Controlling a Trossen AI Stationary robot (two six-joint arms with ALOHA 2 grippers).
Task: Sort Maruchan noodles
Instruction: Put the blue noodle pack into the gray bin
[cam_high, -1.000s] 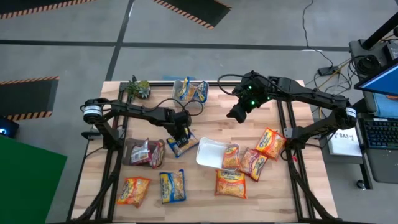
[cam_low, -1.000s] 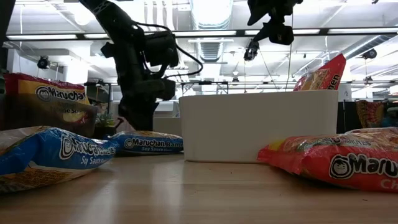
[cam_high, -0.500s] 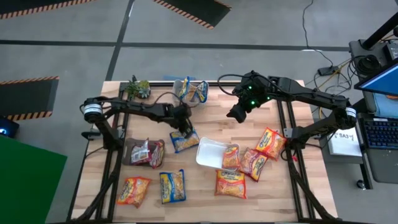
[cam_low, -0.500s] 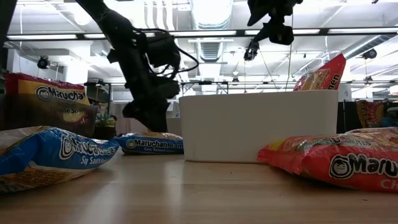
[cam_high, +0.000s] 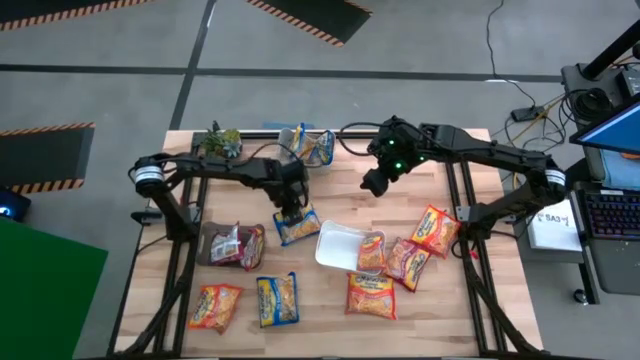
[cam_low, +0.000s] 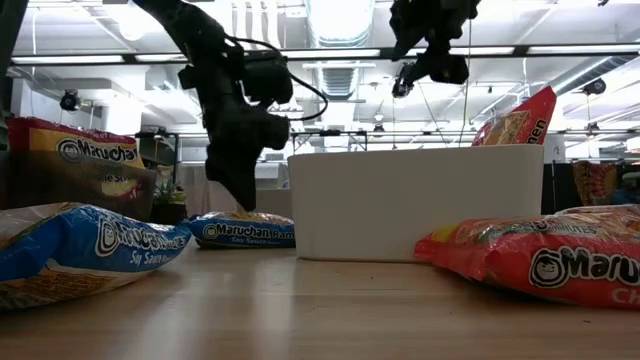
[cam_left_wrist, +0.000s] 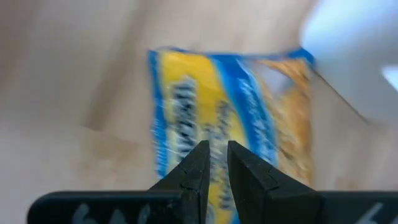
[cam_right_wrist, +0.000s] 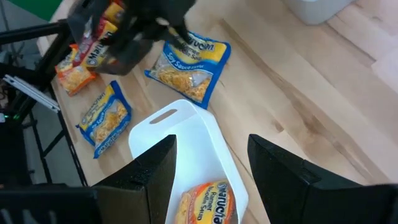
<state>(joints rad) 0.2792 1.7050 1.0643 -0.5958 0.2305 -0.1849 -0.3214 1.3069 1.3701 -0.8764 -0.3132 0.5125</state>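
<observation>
My left gripper (cam_high: 291, 212) (cam_left_wrist: 213, 165) hangs shut just above a blue-and-yellow Maruchan packet (cam_high: 297, 228) (cam_left_wrist: 249, 106). The packet lies flat on the table beside the white tray (cam_high: 328, 238). In the low view the left gripper (cam_low: 245, 198) stands a little clear of the packet (cam_low: 240, 230). My right gripper (cam_high: 375, 184) (cam_right_wrist: 211, 155) is open, empty and high over the table's far middle. An orange packet (cam_high: 371, 252) lies in the white tray (cam_right_wrist: 155, 121).
More blue packets sit in a clear tray (cam_high: 306, 145) at the far edge, beside a small plant (cam_high: 220, 142). Red packets fill a dark tray (cam_high: 232, 243). Loose packets lie near the front edge (cam_high: 215, 305) (cam_high: 277, 298) (cam_high: 370, 295) and on the right (cam_high: 408, 262) (cam_high: 435, 230).
My left gripper was down at the blue-and-yellow packet, tipped over it, and has now risen off it. The packet slid a little toward the white tray. My right gripper drifted slightly toward the table's left.
</observation>
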